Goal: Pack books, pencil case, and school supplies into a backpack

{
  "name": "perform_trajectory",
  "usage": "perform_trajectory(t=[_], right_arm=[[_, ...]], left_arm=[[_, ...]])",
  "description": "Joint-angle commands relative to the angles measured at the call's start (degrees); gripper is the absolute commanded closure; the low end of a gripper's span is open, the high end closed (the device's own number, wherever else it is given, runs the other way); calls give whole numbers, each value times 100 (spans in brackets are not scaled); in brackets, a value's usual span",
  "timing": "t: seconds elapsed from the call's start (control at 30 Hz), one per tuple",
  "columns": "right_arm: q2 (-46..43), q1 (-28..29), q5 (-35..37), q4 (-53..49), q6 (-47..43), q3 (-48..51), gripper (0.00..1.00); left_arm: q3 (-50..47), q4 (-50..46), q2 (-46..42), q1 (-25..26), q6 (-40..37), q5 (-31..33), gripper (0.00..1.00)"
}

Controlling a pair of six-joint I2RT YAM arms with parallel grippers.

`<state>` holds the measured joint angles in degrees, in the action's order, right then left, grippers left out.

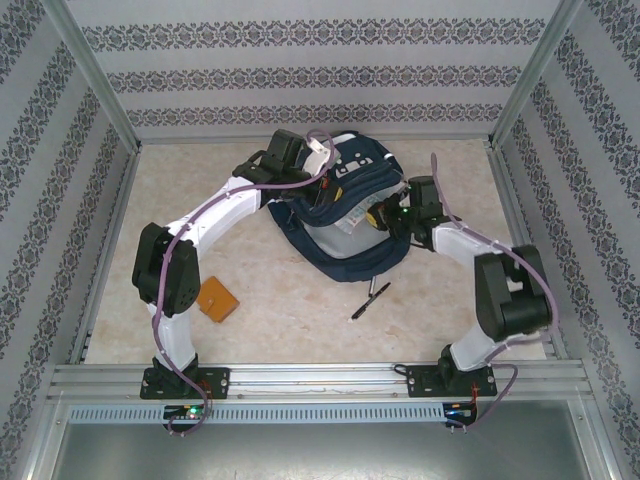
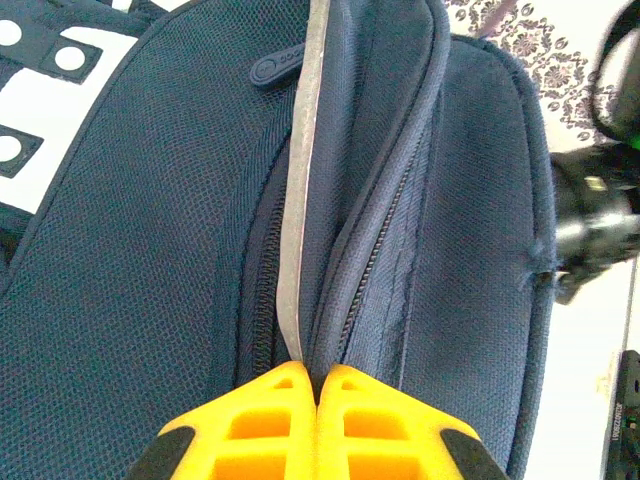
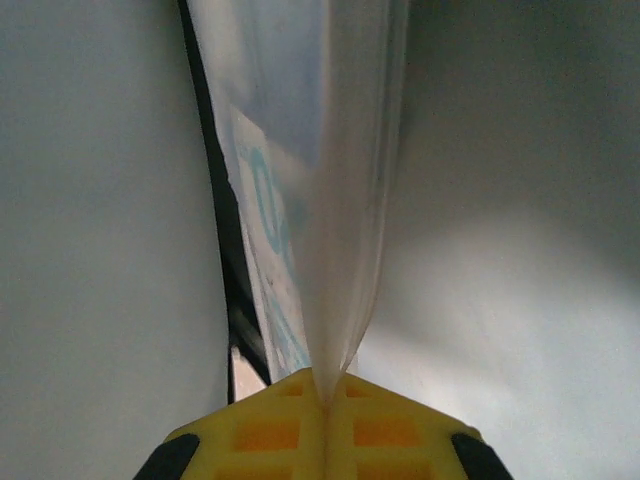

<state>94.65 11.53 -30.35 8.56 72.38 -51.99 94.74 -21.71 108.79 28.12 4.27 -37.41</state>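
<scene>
At the bench's [image 1: 300, 330] middle | my left claw [image 2: 316, 378] pinches backpack [image 2: 130, 300] zip edge | my right claw [image 3: 326, 390] grips pencil case [image 3: 300, 180], seemingly inside it | risk: edge slips, mouth collapses, case snags

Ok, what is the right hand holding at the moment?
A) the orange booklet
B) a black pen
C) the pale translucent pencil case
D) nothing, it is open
C: the right wrist view shows the right hand shut on the pale, blue-printed pencil case, while the orange booklet and a black pen lie loose on the table.
</scene>
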Motion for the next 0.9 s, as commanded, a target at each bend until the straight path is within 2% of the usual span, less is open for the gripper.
perform_trajectory(t=[0.0, 0.1, 0.3, 0.6, 0.7, 0.77, 0.87], right_arm=[[479, 166, 511, 1592, 541, -404, 100], [1045, 304, 647, 2374, 850, -578, 100], [1871, 742, 1135, 2949, 759, -1078, 100], [3086, 1078, 699, 3009, 1103, -2193, 96], [3373, 1113, 298, 3052, 1188, -2454, 87], [3318, 1119, 286, 3051, 1191, -2350, 75], [2993, 1043, 363, 2746, 1045, -2046, 63]], left_arm=[[320, 455, -298, 105, 247, -337, 100], [582, 493, -269, 116, 287, -320, 100], [1384, -82, -112, 193, -217, -126, 100], [1513, -35, -163, 192, -411, -158, 100], [1431, -17, -220, 193, -465, -96, 100], [1302, -2, -284, 185, -562, -14, 100], [1091, 1, -356, 71, -542, 207, 100]])
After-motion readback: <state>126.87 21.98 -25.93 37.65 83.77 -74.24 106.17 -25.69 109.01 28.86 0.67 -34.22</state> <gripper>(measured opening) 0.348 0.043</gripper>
